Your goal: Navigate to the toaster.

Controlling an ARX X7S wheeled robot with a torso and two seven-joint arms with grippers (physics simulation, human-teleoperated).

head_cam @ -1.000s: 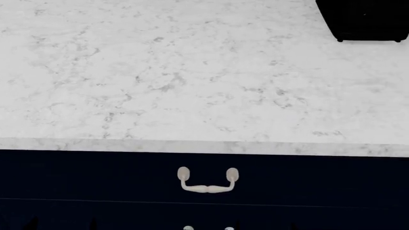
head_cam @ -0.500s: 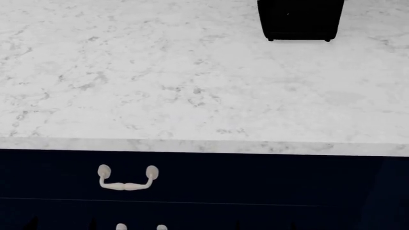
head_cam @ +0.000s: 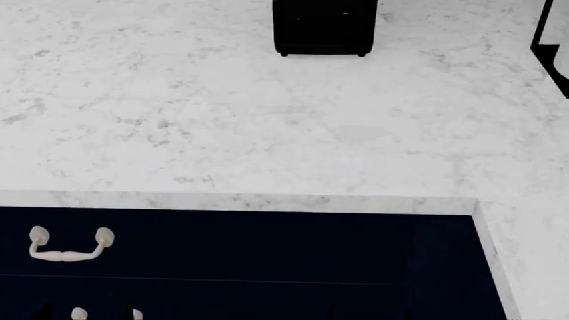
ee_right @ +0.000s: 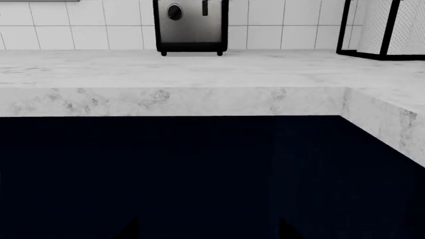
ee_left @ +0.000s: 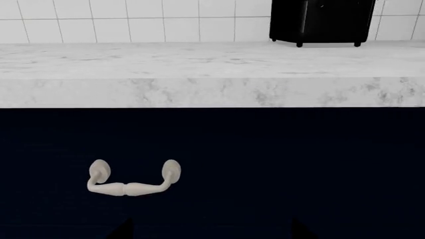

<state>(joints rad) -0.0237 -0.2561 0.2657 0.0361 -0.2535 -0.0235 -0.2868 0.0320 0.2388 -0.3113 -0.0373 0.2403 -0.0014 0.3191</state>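
The toaster (head_cam: 322,27) is a small black box on tiny feet, standing at the back of the white marble counter (head_cam: 266,133), near the top middle of the head view. In the left wrist view the toaster (ee_left: 322,20) stands against the tiled wall. In the right wrist view the toaster (ee_right: 191,25) shows a silver face with a round dial. Both arms are low in front of the dark cabinet. Only the dark fingertips of my left gripper (ee_left: 212,234) and right gripper (ee_right: 204,234) show, wide apart with nothing between them.
A dark navy cabinet front (head_cam: 266,253) with a cream drawer handle (head_cam: 69,243) runs below the counter edge. At the right the counter turns toward me (head_cam: 524,267). A black-framed object (head_cam: 553,47) stands at the far right on the counter.
The view has slid to the right: the toaster went from the top right to the top middle, the drawer handle shifted left, and the counter's corner and the black-framed object came into view.
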